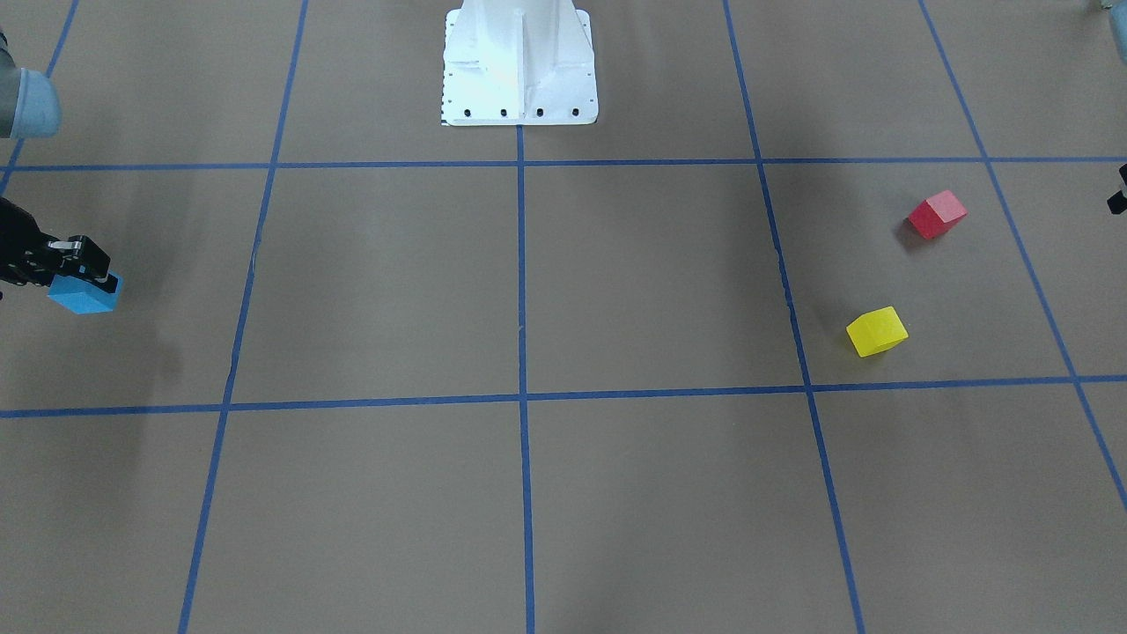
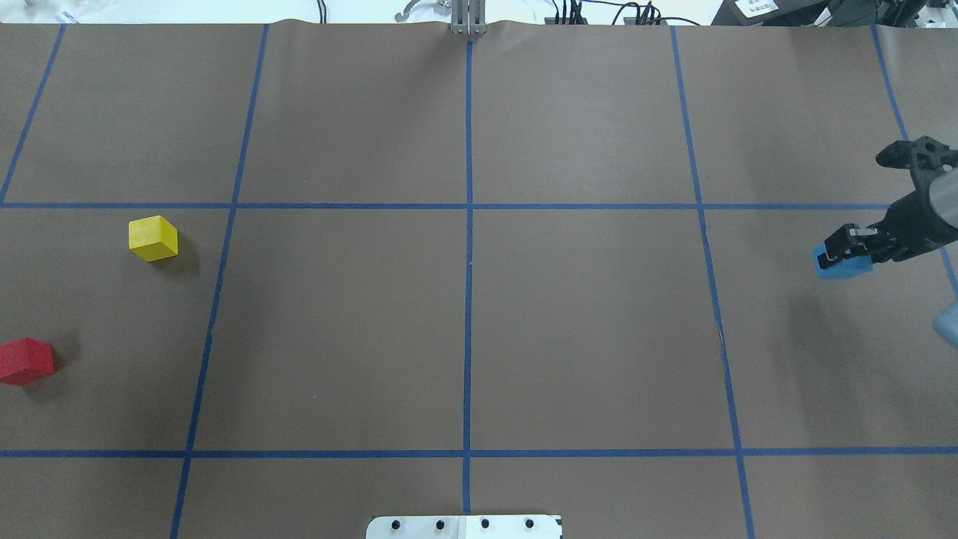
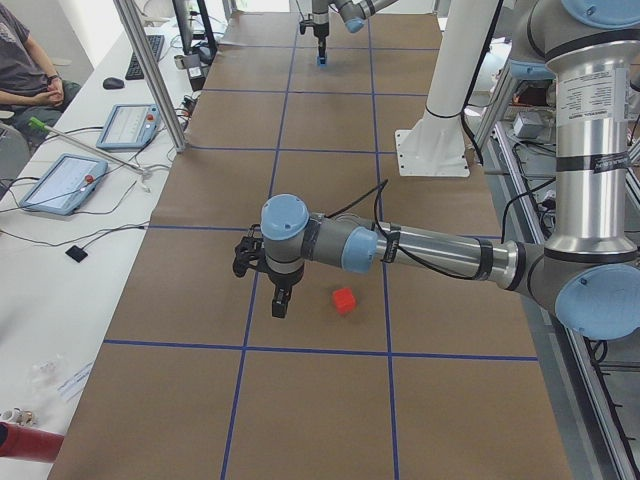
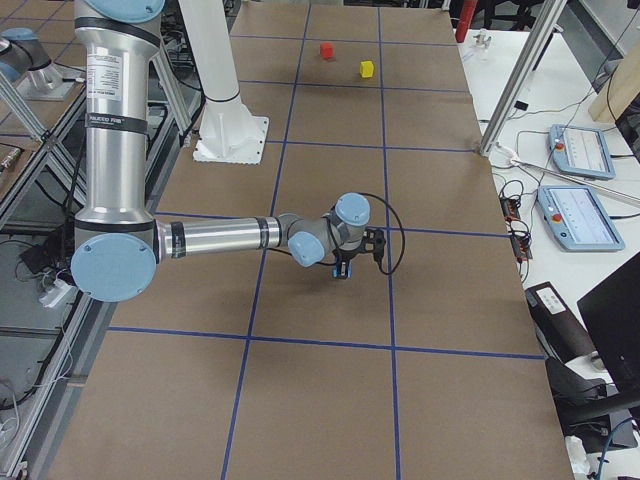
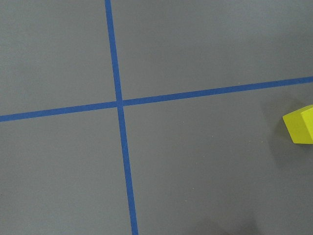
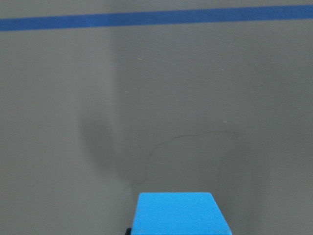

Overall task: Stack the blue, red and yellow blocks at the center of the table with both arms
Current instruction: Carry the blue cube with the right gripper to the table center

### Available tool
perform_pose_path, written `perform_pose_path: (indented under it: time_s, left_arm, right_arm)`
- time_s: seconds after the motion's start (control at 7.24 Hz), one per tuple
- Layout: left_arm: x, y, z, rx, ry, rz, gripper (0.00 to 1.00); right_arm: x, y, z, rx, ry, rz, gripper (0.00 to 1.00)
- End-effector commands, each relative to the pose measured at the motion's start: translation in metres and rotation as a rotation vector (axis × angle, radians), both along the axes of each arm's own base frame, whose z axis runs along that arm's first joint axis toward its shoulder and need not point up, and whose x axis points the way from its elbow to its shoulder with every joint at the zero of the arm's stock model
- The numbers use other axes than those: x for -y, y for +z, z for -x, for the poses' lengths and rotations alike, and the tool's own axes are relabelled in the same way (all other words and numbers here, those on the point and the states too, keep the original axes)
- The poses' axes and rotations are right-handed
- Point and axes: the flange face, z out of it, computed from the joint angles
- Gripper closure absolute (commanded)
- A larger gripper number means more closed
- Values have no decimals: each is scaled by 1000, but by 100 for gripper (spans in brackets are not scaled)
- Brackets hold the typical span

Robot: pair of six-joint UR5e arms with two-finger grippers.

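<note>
Grips blue block (image 2: pixel 844 268) between closed right fingers (image 1: pixel 91 257), seemingly just off the surface (image 2: pixel 584 337), can't tell state of left fingers (image 3: pixel 281 303) near red block (image 3: pixel 344 300), reads as first-block transport, next needs long carry to centre and gentle release.

The middle squares of the bench (image 2: pixel 584 337) carry only flat blue tape lines (image 2: pixel 468 299), so the way to the centre crossing lies open from both sides; the white pedestal base (image 1: pixel 519 66) stands at the robot-side edge on the centre line. On the robot's left the yellow block (image 2: pixel 153 238) and red block (image 2: pixel 26 361) sit apart with bare paper between, the left arm (image 3: pixel 430 250) raised near the red block. Far right, the right gripper (image 2: pixel 842 251), jaws closed on the blue block (image 2: pixel 846 268), has bare paper around it.
</note>
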Motion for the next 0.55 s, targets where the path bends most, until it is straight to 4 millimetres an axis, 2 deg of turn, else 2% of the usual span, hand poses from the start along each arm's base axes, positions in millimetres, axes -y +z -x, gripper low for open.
perform_pose_path:
  time_s: [0.0, 0.14, 0.41]
  left_arm:
    - [0, -2, -1, -1, 0, -3, 0]
    - [1, -1, -1, -1, 0, -2, 0]
    - [1, 1, -1, 1, 3, 1, 0]
  right_arm:
    - [39, -130, 79, 52, 87, 43, 100]
    - [46, -200, 156, 57, 171, 104, 100]
    - [44, -314, 296, 51, 232, 116, 100]
